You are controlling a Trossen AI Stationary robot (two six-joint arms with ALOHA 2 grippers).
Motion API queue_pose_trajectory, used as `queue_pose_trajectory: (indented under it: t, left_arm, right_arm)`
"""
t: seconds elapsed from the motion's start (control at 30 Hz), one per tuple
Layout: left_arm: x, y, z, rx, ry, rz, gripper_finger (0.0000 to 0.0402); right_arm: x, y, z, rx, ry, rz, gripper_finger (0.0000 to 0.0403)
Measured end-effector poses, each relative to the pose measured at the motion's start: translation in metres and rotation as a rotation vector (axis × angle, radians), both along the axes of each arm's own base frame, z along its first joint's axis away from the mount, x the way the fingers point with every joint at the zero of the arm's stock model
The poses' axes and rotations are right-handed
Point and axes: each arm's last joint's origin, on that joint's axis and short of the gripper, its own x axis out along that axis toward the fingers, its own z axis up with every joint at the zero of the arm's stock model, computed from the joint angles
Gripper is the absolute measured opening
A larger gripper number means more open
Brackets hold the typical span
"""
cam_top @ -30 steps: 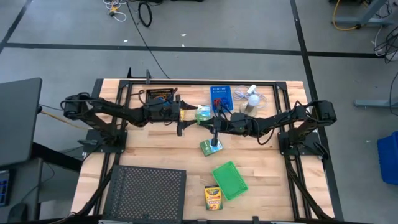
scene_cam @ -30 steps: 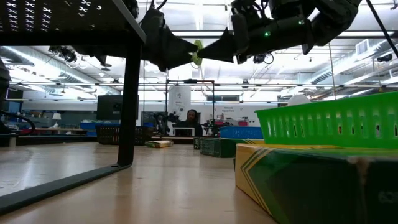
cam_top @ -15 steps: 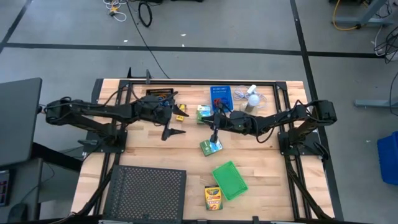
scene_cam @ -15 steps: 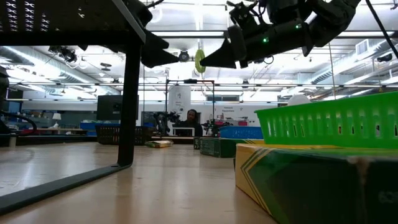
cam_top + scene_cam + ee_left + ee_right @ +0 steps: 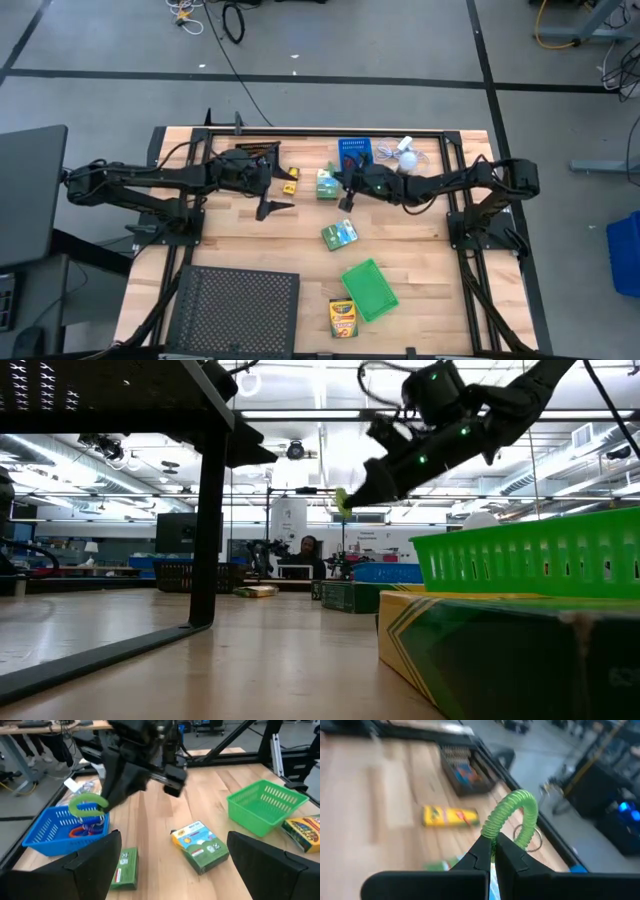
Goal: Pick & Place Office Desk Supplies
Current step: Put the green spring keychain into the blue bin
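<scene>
My right gripper [image 5: 493,847] is shut on a green coiled rubber-band loop [image 5: 516,812], which hangs in the air beside the blue bin [image 5: 50,827] at the table's far middle. More loops lie in that bin. My left gripper [image 5: 272,207] stands open over the bare wood left of centre, with nothing between its fingers [image 5: 92,865]. Two green-white boxes [image 5: 327,183] [image 5: 340,235] lie flat on the table. A yellow tube [image 5: 290,186] lies near the black bin [image 5: 255,155]. My right gripper pinches one spot of the green loop's coil [image 5: 492,834] between its two fingertips. The fingers come from the table's right, slanting down. The rest of the loop stands out beyond the tips [image 5: 343,500], lifted clear of the table.
A green bin [image 5: 370,290] and a yellow crayon box [image 5: 343,318] sit near the front edge. A large black mesh tray [image 5: 235,310] fills the front left. A white mini fan [image 5: 405,160] stands right of the blue bin. A black frame rail [image 5: 320,131] runs along the far edge.
Both grippers met at the green loop a second ago. My left gripper has let go and drawn back toward the table's left edge. My right gripper has kept the loop, carried it toward the far edge and the blue bin, and tipped downward.
</scene>
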Motion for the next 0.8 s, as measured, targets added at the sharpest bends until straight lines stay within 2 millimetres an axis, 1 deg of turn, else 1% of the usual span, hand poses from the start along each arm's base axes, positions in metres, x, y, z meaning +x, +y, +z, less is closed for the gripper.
queue_pose_trajectory:
  t: [0.27, 0.5, 0.63, 0.8]
  left_arm:
    - [-0.001, 0.001, -0.002, 0.009, 0.023, 0.038, 0.0369]
    - [-0.001, 0.002, -0.003, 0.014, 0.033, 0.050, 0.0368]
    - [-0.001, 0.002, -0.003, 0.012, 0.033, 0.051, 0.0368]
    - [-0.001, 0.002, -0.003, 0.010, 0.033, 0.052, 0.0368]
  right_arm:
    - [-0.014, -0.027, -0.013, 0.088, 0.118, -0.125, 0.0008]
    - [-0.028, -0.048, -0.023, 0.182, 0.209, -0.181, 0.0008]
    - [-0.035, -0.056, -0.028, 0.216, 0.269, -0.208, 0.0008]
    - [-0.041, -0.060, -0.033, 0.305, 0.303, -0.175, 0.0008]
